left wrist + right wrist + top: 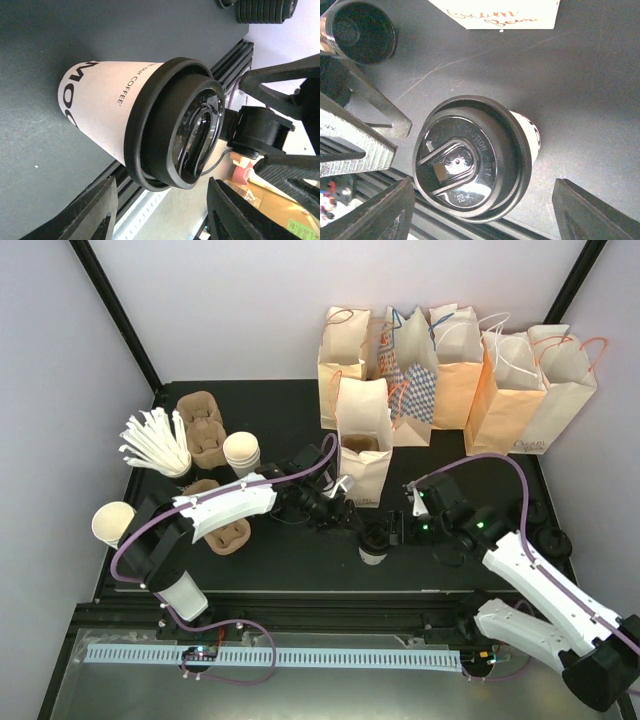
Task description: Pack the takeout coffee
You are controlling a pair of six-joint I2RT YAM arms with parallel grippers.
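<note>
The takeout coffee is a white cup with dark lettering and a black lid, standing on the black table near its front edge. My left gripper is just to its left, and my right gripper is just to its right. In the left wrist view the coffee fills the middle, and the left gripper is open and short of the lid. From the right wrist the coffee's lid is seen from above, with the right gripper open and a gap on each side of it.
An open paper bag stands just behind the coffee, with several more bags along the back. Brown cup carriers, stacked cream cups, a bundle of white sticks and loose cups are at the left. Black lids are at the right.
</note>
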